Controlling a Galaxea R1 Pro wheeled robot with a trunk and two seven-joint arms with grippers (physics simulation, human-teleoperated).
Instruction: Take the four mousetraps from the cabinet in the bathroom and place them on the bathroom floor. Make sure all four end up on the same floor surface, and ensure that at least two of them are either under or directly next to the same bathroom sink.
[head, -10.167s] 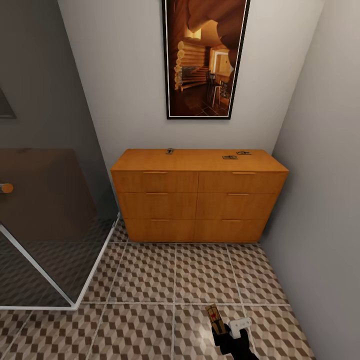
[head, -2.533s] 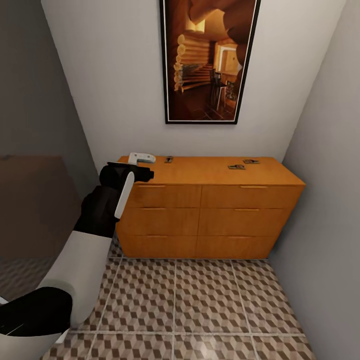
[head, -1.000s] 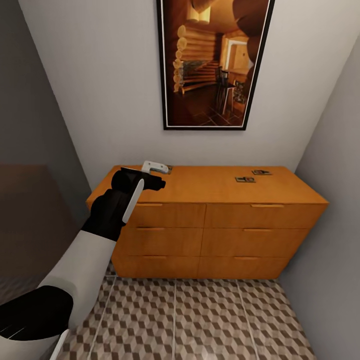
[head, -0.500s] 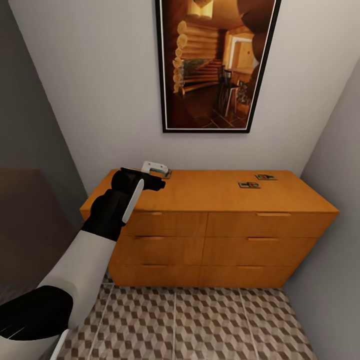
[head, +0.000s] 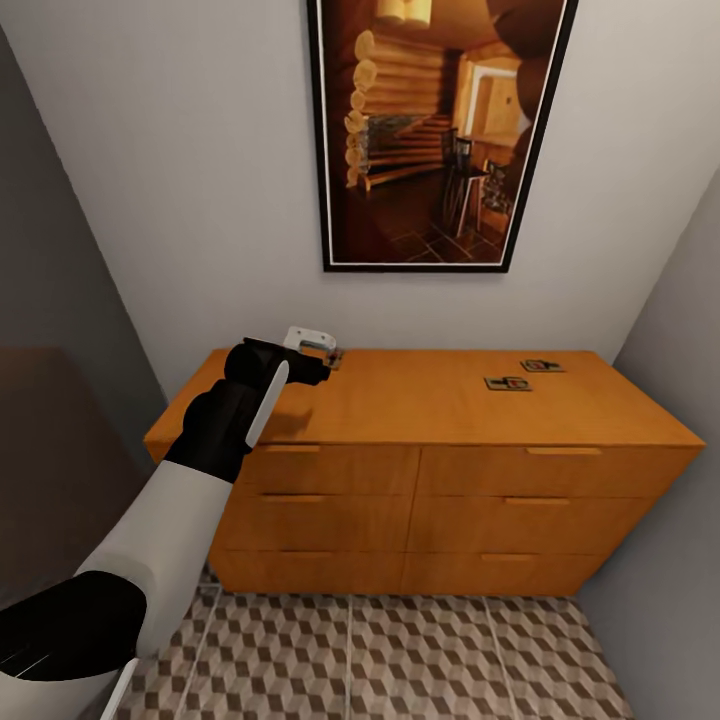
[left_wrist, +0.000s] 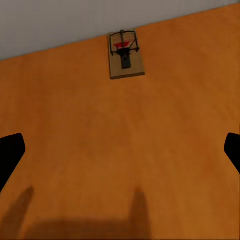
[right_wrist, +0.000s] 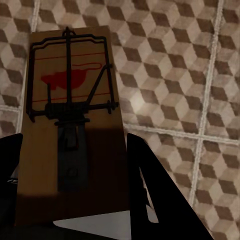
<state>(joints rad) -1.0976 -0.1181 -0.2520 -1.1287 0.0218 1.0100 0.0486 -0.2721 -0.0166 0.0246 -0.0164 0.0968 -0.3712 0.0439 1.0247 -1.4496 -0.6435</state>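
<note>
The orange-brown cabinet (head: 430, 405) stands against the wall. Two mousetraps (head: 508, 383) (head: 541, 365) lie on its top at the right rear. A third mousetrap (left_wrist: 126, 55) lies near the back left edge, just ahead of my left gripper (head: 322, 346), which hovers open over the cabinet top (left_wrist: 125, 150), its dark fingertips (left_wrist: 10, 155) spread wide. My right gripper (right_wrist: 75, 200) is shut on another mousetrap (right_wrist: 70, 115), held above the bathroom floor (right_wrist: 175, 75). The sink is out of view.
A large framed picture (head: 435, 130) hangs above the cabinet. Grey walls close in at the left (head: 60, 250) and right (head: 680, 330). A strip of patterned floor tiles (head: 400, 650) lies before the drawers.
The head camera has moved closer and higher, so the cabinet top shows more fully. My left gripper stays over the cabinet's left rear, near the trap there.
</note>
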